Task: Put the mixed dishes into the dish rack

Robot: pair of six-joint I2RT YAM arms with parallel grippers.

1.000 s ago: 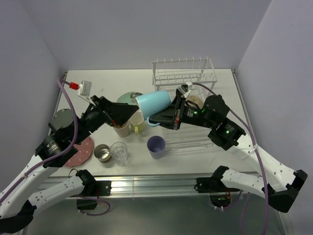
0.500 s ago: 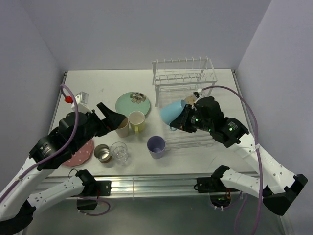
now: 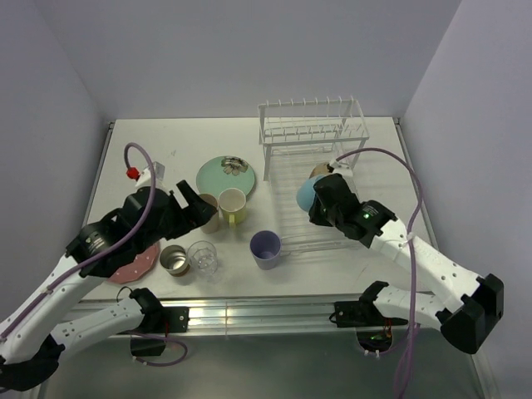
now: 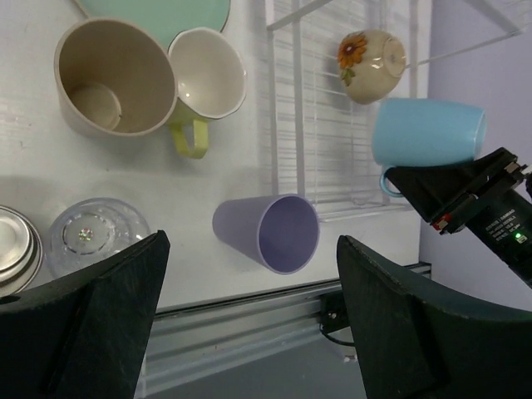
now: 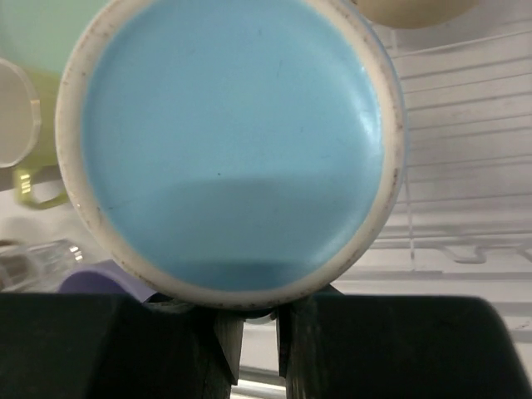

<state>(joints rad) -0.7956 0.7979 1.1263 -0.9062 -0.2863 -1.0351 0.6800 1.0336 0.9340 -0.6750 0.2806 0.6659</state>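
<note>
My right gripper [image 3: 322, 206] is shut on the blue cup [image 3: 306, 193], which it holds on its side above the near-left part of the white wire dish rack [image 3: 309, 131]. In the right wrist view the cup's base [image 5: 229, 141] fills the frame above my gripper [image 5: 258, 332]. A white flowered bowl [image 3: 320, 170] lies in the rack's lower basket. My left gripper [image 3: 193, 208] is open and empty above the tan cup [image 4: 112, 79] and yellow cup [image 4: 208, 75]. The lavender cup [image 4: 274, 233], clear glass [image 4: 87, 237] and steel cup [image 4: 12, 245] stand near the front edge.
The mint-green plate [image 3: 223, 174] lies behind the cups. The pink plate [image 3: 137, 258] lies at the front left, partly under my left arm. The rack's raised prongs [image 3: 307, 112] stand at the back right, near the side wall.
My right gripper has carried the blue cup right and down, from above the cups to over the rack's basket. My left gripper has drawn back left and lower.
</note>
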